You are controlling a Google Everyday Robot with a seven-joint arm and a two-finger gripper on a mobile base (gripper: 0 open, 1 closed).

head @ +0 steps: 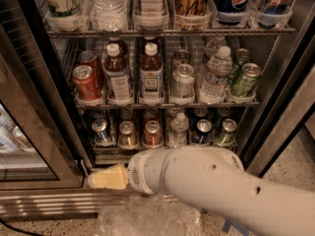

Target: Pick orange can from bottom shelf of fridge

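Observation:
The orange can [127, 134] stands second from the left on the bottom shelf [162, 146] of the fridge [275, 82]. It sits between a blue-and-silver can [102, 131] and a red can [152, 133]. My gripper [104, 177] is a tan wedge at the end of the white arm [197, 183]. It hangs low in front of the fridge's steel base, below and left of the orange can and apart from it. It holds nothing that I can see.
A small water bottle [177, 129], a dark blue can [202, 131] and a green can [226, 132] fill the rest of the row. The shelf above holds red cans [86, 81], tea bottles [150, 73] and green cans. The closed glass door [29, 132] stands left. Crumpled clear plastic [147, 220] lies on the floor.

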